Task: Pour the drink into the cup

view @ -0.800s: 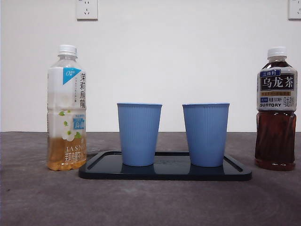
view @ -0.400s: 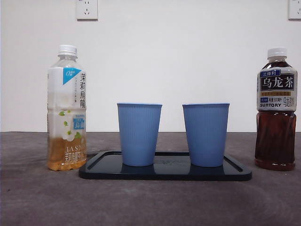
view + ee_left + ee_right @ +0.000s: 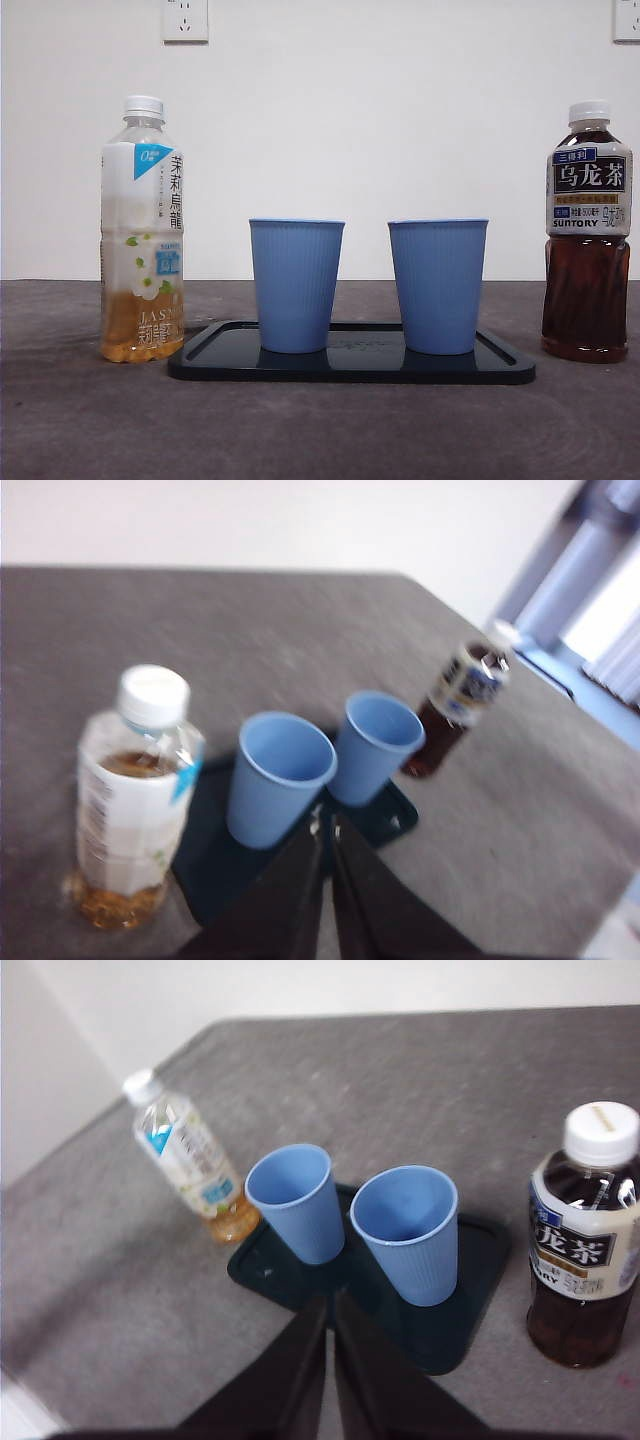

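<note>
A: Report what the front view shows.

B: A black tray (image 3: 350, 365) on the grey worktop (image 3: 320, 430) carries two upright blue cups, the left cup (image 3: 295, 285) and the right cup (image 3: 437, 286), standing apart. A jasmine tea bottle (image 3: 142, 230), capped and about a quarter full of pale liquid, stands just beside the tray's left end. A dark oolong tea bottle (image 3: 587, 232), capped and mostly full, stands off the right end. No arm appears here.

A: What do the wrist views add?

B: Both cups are empty inside. The left gripper (image 3: 326, 825) hangs above the worktop near the jasmine bottle's side, jaws pressed nearly together, holding nothing. The right gripper (image 3: 329, 1305) hangs above the tray's near edge, jaws likewise closed on nothing.

A: Surface and room?

B: Mottled grey worktop; white wall (image 3: 400, 120) behind with two sockets, one socket (image 3: 185, 20) upper left. The left wrist view, blurred, shows window framing (image 3: 590, 570).
</note>
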